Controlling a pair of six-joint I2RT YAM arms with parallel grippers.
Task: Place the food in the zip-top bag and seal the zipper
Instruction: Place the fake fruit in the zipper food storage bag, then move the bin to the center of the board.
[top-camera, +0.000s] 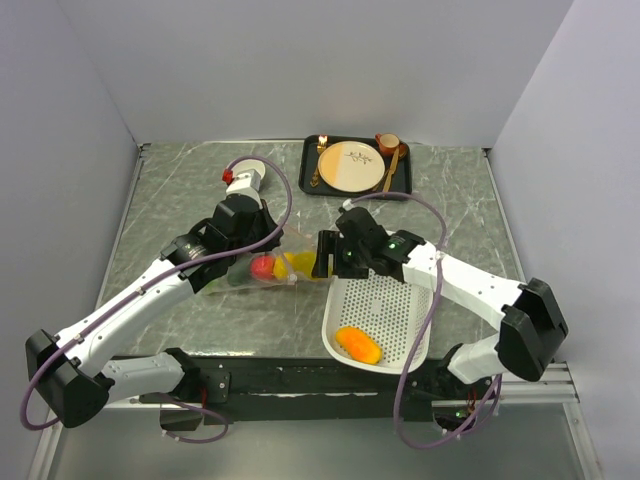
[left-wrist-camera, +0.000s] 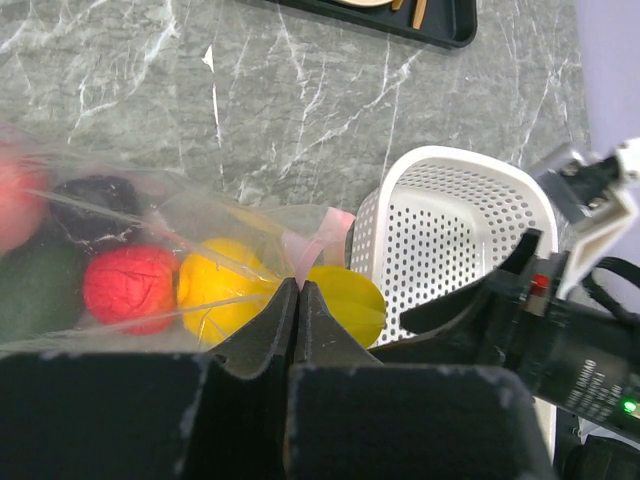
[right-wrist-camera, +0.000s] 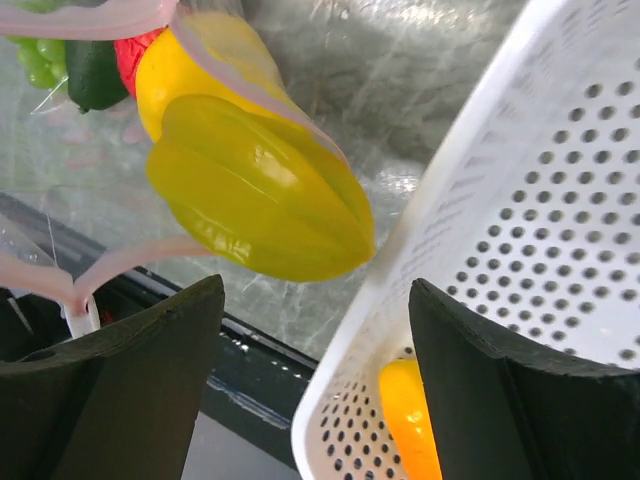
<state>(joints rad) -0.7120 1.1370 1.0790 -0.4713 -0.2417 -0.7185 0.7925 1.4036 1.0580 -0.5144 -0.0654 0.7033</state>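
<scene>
L end effector – shut, clamped on bag mouth edge | R end effector – jaws apart, empty | starfruit at bag mouth, just ahead of R jaws | orange piece in basket

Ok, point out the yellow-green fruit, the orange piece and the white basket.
yellow-green fruit (right-wrist-camera: 260, 190): right wrist view, its ridged middle.
orange piece (top-camera: 357, 344): top view, its middle.
white basket (top-camera: 385, 305): top view, bare perforated floor.
</scene>
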